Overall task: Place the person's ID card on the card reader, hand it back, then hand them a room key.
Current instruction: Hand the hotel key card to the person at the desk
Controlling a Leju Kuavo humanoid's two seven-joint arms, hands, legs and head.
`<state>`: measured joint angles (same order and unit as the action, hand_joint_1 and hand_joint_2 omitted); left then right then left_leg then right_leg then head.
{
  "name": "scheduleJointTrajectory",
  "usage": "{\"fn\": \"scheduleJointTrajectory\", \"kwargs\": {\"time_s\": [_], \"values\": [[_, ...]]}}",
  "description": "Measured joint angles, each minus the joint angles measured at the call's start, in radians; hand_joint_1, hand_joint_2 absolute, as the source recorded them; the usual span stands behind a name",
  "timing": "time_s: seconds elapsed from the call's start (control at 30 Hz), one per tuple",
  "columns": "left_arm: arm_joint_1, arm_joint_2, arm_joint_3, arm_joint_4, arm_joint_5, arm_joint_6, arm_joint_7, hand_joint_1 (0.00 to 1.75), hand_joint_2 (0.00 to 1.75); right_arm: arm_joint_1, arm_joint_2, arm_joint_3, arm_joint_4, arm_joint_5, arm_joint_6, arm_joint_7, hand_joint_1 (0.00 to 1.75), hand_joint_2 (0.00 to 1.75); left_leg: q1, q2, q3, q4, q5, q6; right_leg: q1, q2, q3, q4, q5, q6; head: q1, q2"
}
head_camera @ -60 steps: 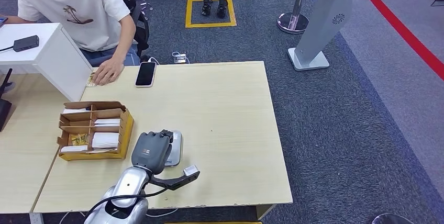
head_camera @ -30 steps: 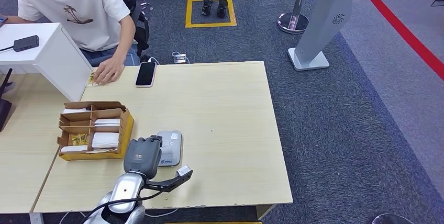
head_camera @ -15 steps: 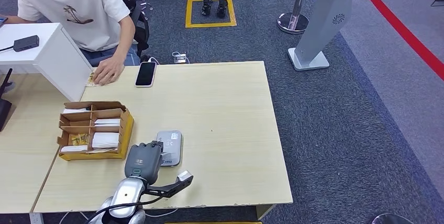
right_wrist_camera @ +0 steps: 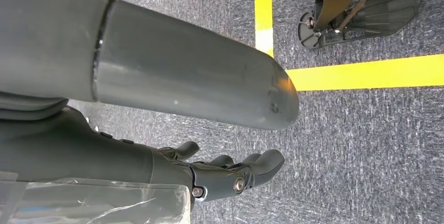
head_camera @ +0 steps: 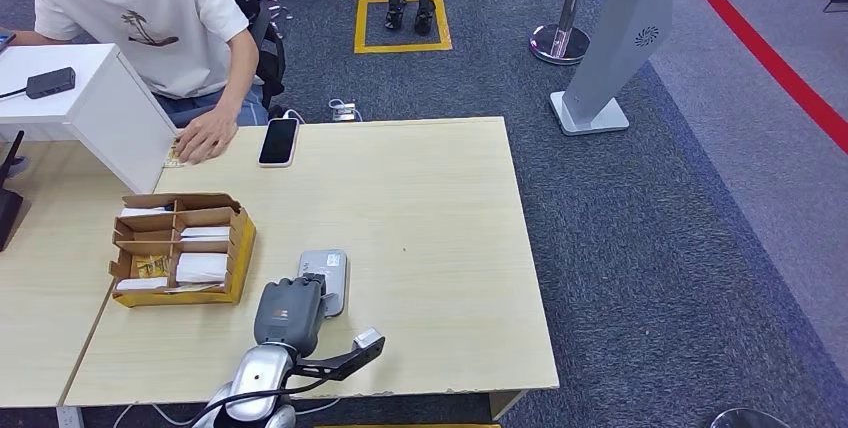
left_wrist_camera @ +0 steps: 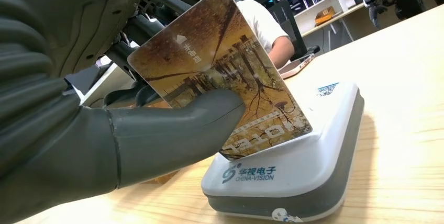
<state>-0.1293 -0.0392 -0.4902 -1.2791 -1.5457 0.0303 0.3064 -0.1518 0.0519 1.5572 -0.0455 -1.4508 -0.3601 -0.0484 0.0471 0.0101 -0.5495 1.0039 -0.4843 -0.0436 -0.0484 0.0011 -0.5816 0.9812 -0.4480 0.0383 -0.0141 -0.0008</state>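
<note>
Card held at the reader, near the table's front edge.

The robot's left hand (head_camera: 290, 313) pinches the ID card (left_wrist_camera: 222, 85) between thumb and fingers, tilted, its lower corner touching the top of the white card reader (head_camera: 325, 281). The reader sits just beside the cardboard box (head_camera: 180, 248) of room keys. The right hand (right_wrist_camera: 220, 174) hangs over carpet, fingers loosely apart, holding nothing. A person's hand (head_camera: 205, 136) rests at the far edge beside a phone (head_camera: 278, 141).

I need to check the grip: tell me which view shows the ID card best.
The left wrist view: the ID card appears close up, pinched by the left hand, its lower edge on the card reader. In the head view that hand hides it. The right wrist view faces carpet.
</note>
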Motion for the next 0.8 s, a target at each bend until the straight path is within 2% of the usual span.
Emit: {"fn": "scheduleJointTrajectory", "kwargs": {"time_s": [0.27, 0.5, 0.6, 0.7, 0.8], "values": [[0.002, -0.022, 0.019, 0.026, 0.000, 0.005, -0.022, 1.75, 1.75, 0.000, 0.000, 0.000, 0.000, -0.003, 0.000, 0.000, 0.00, 0.00, 0.000, 0.000, 0.000, 0.000, 0.000, 0.000, 0.000, 0.000, 0.001, 0.000, 0.000, 0.000, 0.000, 0.000], [-0.006, -0.017, 0.044, 0.010, 0.000, 0.002, 0.005, 1.75, 1.75, 0.000, -0.002, 0.000, 0.000, 0.007, -0.001, -0.001, 0.00, 0.00, 0.000, 0.000, 0.000, 0.000, 0.000, 0.000, 0.000, 0.000, 0.001, 0.000, 0.000, 0.000, 0.000, 0.000], [-0.027, 0.011, 0.051, -0.027, 0.000, -0.012, 0.043, 1.75, 1.75, 0.000, -0.003, 0.000, 0.000, 0.018, 0.000, -0.001, 0.00, 0.00, 0.000, 0.000, 0.001, 0.000, 0.000, 0.000, 0.000, 0.000, 0.000, 0.000, 0.000, 0.000, 0.000, 0.000], [-0.082, 0.060, 0.059, -0.083, 0.000, -0.037, 0.090, 1.75, 1.75, 0.000, -0.003, 0.000, 0.000, 0.035, 0.000, -0.002, 0.00, 0.00, 0.001, -0.001, 0.000, 0.000, 0.001, 0.000, 0.001, -0.001, 0.000, 0.000, 0.000, 0.000, 0.000, 0.000], [-0.137, 0.101, 0.074, -0.129, 0.000, -0.063, 0.094, 1.75, 1.75, 0.000, -0.003, 0.000, 0.000, 0.041, 0.001, -0.002, 0.00, 0.00, 0.000, -0.001, 0.000, 0.000, 0.001, 0.000, 0.000, -0.001, 0.000, 0.001, 0.000, 0.000, 0.000, 0.000]]}}
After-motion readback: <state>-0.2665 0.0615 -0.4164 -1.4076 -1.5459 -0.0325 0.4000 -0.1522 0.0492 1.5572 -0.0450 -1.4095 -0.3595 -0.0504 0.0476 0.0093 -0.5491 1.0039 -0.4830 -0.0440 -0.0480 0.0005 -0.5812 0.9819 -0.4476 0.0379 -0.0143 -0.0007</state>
